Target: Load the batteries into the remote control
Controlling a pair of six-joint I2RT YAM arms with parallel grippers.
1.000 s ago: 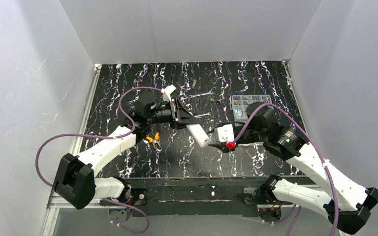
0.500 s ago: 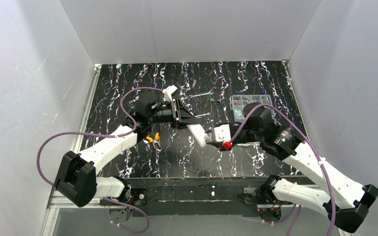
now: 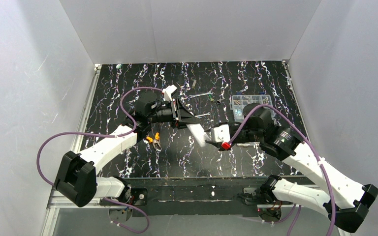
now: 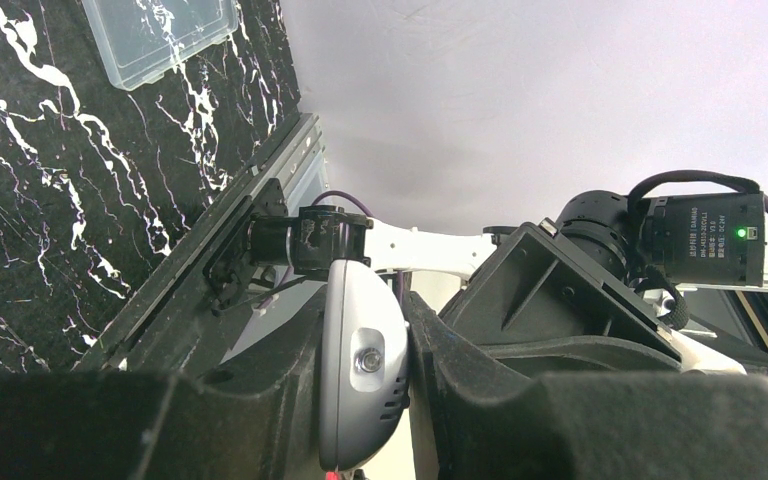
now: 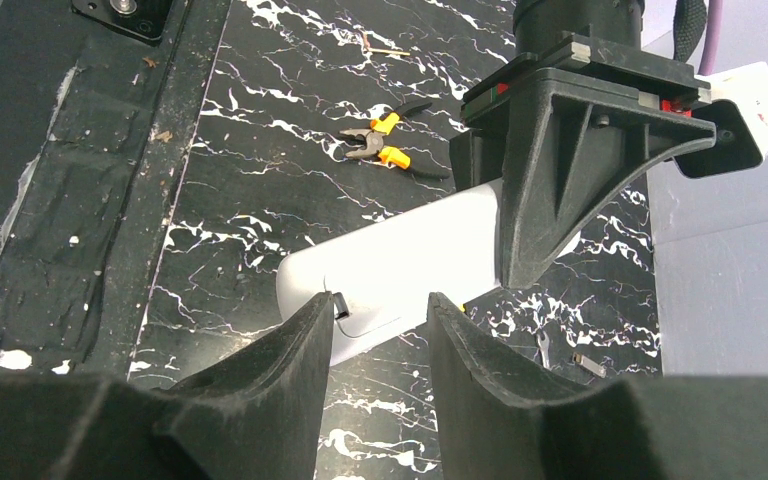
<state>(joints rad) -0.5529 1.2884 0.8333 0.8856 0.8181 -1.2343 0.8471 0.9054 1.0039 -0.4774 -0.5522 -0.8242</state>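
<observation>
My left gripper (image 3: 187,123) is shut on the white remote control (image 3: 198,132) and holds it above the table, its free end pointing towards the right arm. In the left wrist view the remote (image 4: 360,370) is clamped edge-on between the two black fingers, with my left gripper (image 4: 365,365) shut on it. My right gripper (image 5: 380,315) is open, with its tips at the remote's free end (image 5: 400,265). Its left fingertip (image 5: 315,325) touches a small dark tab on the remote. In the top view my right gripper (image 3: 208,142) meets the remote's tip. No green batteries show clearly.
Orange-handled pliers (image 3: 153,139) lie on the black marbled table, left of centre, also in the right wrist view (image 5: 385,145). A clear plastic compartment box (image 3: 248,104) stands at the back right. Small tools lie near the back centre (image 3: 204,96). White walls enclose the table.
</observation>
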